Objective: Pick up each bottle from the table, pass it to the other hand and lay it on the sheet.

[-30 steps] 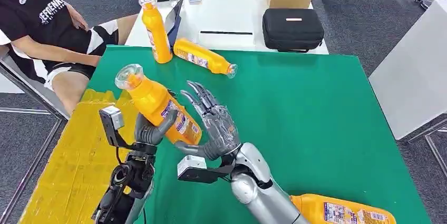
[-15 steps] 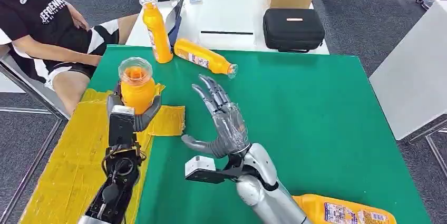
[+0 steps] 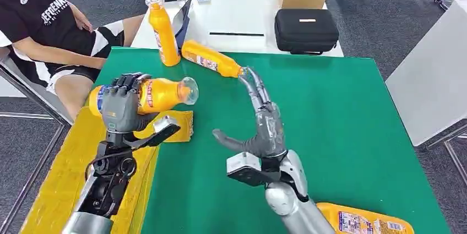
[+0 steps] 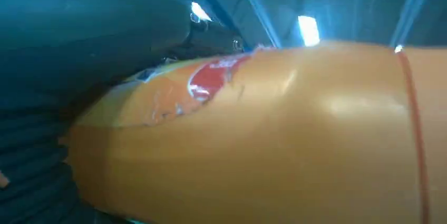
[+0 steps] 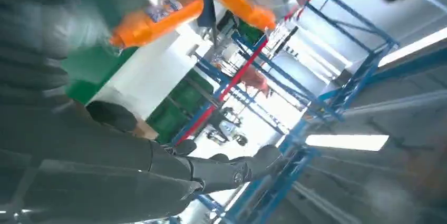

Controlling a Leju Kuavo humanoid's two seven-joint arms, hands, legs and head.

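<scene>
Four orange bottles show in the head view. The left hand (image 3: 122, 106) grasps one bottle (image 3: 159, 92) around its body, holding it on its side in the air over the yellow sheet (image 3: 66, 173), its clear cap pointing toward 3 o'clock. The right hand (image 3: 263, 126) is released, fingers straight and spread, thumb out toward 9 o'clock, raised over the green table (image 3: 341, 124) and holding nothing. At 11 o'clock from that hand a lying bottle (image 3: 210, 58) rests on the table's far edge, with an upright bottle (image 3: 163, 27) just beside it at 9 o'clock. Another bottle (image 3: 366, 220) lies at the near edge, by the right forearm. A seated person (image 3: 44, 25) is at the far left corner.
</scene>
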